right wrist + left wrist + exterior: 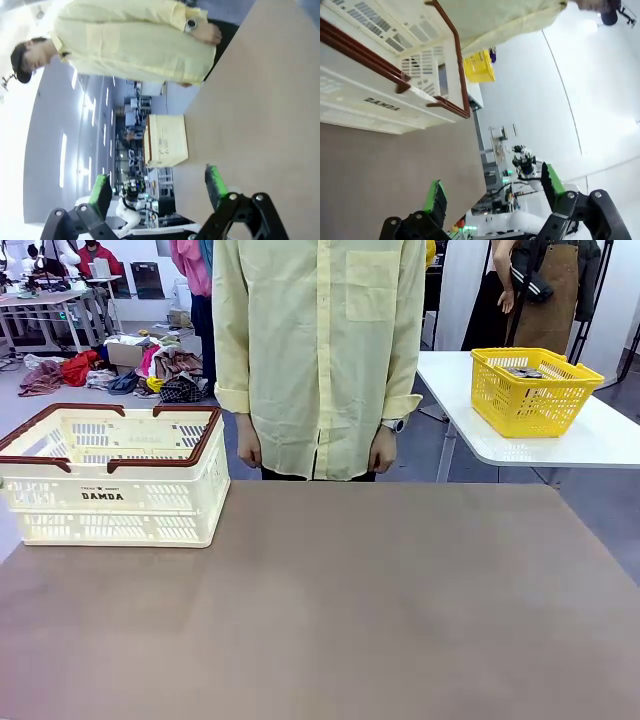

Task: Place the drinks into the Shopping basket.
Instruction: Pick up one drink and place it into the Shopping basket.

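Left gripper: black fingers w/ green pads are held wide apart, nothing between them; it is seen above the plain brown tabletop, near the basket's corner. Right gripper: likewise spread and empty, over the table's other side. No can is gripped by either, so both are judged to be parked in a ready-to-receive posture, pre-pick. Large cream-white slotted plastic Shopping basket w/ dark brown rim and "DAMDA" print is set at the far left corner of the table, on the left arm's side, mouth upward; its handles are folded down onto the rim, presumably so that the opening is kept unobstructed for drops from above. What is seen of its interior is bare, so the task is judged as not yet begun. Whereabouts of the drinks cannot be told. Person in pale yellow shirt is stood at the far edge, both hands hung at the sides, empty. Yellow mesh basket is kept well apart on a separate white side table, w/ contents too small to identify.
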Tool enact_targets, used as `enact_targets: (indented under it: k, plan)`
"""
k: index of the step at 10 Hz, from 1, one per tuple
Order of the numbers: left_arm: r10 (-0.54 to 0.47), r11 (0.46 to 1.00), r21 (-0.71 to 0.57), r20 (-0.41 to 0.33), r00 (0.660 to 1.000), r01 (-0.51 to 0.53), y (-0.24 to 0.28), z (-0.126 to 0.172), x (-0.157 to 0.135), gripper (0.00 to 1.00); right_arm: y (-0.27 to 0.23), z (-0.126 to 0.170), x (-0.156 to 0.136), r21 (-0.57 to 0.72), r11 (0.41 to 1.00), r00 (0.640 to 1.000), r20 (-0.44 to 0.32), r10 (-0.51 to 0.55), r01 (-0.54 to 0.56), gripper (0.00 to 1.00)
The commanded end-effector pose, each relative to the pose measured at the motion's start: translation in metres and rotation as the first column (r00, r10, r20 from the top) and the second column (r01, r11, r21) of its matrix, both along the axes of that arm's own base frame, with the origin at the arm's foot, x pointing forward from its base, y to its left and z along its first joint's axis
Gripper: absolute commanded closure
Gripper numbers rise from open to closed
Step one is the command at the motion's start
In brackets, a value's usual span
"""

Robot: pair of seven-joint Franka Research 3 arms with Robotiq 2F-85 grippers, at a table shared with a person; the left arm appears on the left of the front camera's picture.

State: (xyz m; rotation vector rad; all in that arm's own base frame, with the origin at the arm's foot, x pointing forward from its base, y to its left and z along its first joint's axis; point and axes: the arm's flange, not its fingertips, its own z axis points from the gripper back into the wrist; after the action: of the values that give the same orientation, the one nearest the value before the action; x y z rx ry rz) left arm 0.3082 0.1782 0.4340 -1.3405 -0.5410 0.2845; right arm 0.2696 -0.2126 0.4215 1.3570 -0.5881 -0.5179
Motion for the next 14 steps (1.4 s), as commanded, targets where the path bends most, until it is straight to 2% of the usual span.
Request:
enact_targets:
  k: [1, 14]
  plan:
    - [-0.061, 0.998, 0.005, 0.024, 0.998, 0.061, -0.0184, 0.0172, 0.0018, 0.0, 0.0186, 0.0133, 0.0108, -0.016, 0.998, 0.997, 0.027, 0.066, -0.065, 0.0]
    - [-0.061, 0.998, 0.005, 0.024, 0.998, 0.061, -0.0184, 0.0172, 0.0018, 0.0, 0.0186, 0.0133, 0.0108, -0.016, 0.998, 0.997, 0.027, 0.066, -0.065, 0.0]
